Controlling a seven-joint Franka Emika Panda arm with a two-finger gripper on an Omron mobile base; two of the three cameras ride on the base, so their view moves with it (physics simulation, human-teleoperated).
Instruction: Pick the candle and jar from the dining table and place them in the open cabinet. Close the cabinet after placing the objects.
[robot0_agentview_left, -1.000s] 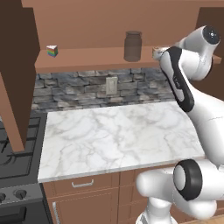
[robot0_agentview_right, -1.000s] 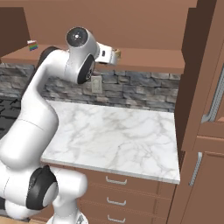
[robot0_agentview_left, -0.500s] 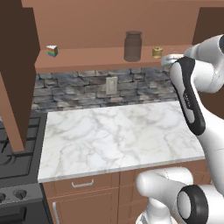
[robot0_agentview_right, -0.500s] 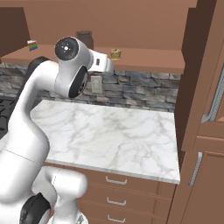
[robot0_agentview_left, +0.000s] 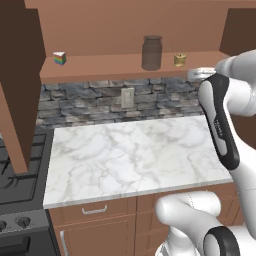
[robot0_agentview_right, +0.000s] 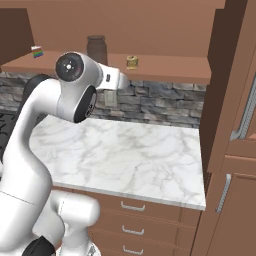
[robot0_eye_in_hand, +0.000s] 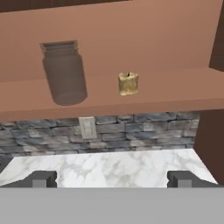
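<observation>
Brown wooden shelf (robot0_eye_in_hand: 175, 94) is already loaded: grey translucent jar (robot0_eye_in_hand: 64, 72), yellow-gold candle (robot0_eye_in_hand: 128, 83) beside it. Gripper (robot0_eye_in_hand: 112, 178) spread empty; doors remain unclosed.

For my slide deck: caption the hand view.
Open jaws face the cabinet shelf, where the jar and candle stand apart.

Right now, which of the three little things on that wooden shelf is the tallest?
The grey jar. It rises well above the squat yellow candle beside it and the rainbow-striped wedge.
</observation>
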